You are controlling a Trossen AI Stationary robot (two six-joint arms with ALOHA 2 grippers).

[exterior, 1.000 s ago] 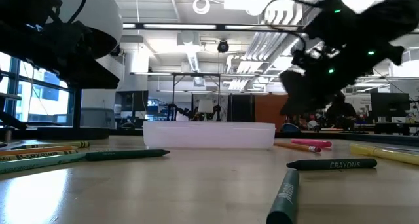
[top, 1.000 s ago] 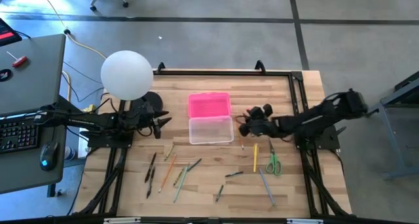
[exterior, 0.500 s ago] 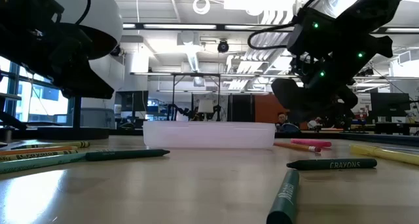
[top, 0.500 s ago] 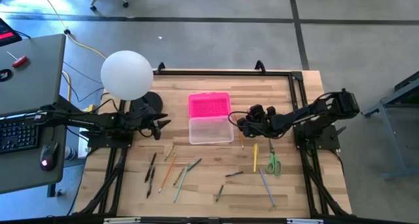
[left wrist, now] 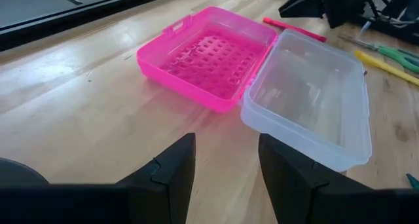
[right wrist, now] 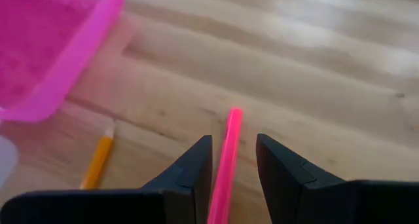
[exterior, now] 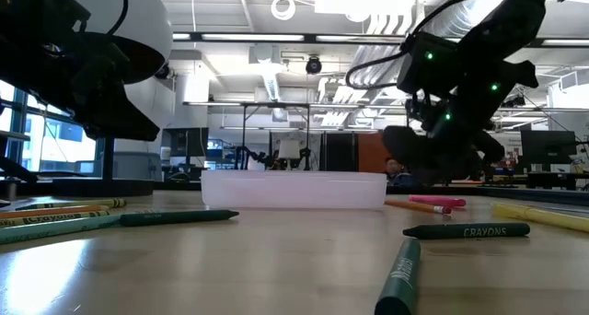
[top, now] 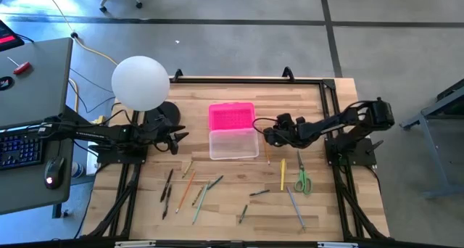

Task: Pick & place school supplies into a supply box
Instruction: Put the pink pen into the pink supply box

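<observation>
The supply box lies open in the middle of the table, its pink lid (top: 232, 117) flat beside the clear base (top: 233, 143). School supplies lie scattered on the near half: pencils and crayons (top: 192, 186), a yellow pencil (top: 283, 174), green-handled scissors (top: 303, 181). My right gripper (right wrist: 232, 142) is open and low over the table, just right of the box. Its fingers stand on either side of a pink pen (right wrist: 226, 158) that lies flat on the wood; I see no touch. My left gripper (left wrist: 226, 139) waits open at the table's left, facing the box.
An orange pencil (right wrist: 98, 162) lies next to the pink pen, close to the lid's corner (right wrist: 78, 60). A white globe lamp (top: 140, 82) stands at the far left. A black rail (top: 246, 80) runs along the table's far edge. Green crayons (exterior: 465, 231) lie near the front.
My right gripper has come down toward the table and a little toward the box, tipping further downward and rolling at the wrist. It now straddles the pink pen. Its fingers have stayed open.
</observation>
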